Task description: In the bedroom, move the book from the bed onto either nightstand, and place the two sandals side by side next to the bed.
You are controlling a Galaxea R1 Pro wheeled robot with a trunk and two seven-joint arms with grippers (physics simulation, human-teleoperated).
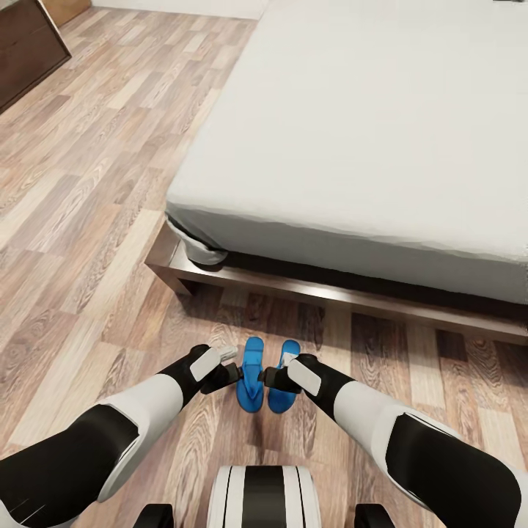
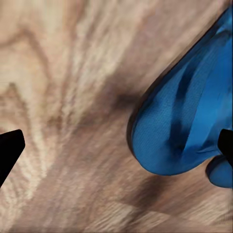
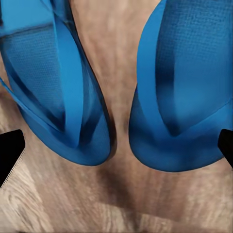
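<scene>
— On the floor [image 1: 88, 220] by the bed's [image 1: 367, 147] foot edge?
— Yes, two sandals [image 1: 268, 374] side by side, just apart.
— Fingers?
— Left gripper [image 1: 236, 372] and right gripper [image 1: 265, 377] flank them, both spread wide, holding nothing.

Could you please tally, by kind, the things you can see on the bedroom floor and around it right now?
Blue sandals: 2
Beds: 1
Dark wood furniture pieces by the wall: 1
Robot claws: 2
Total: 6
</scene>
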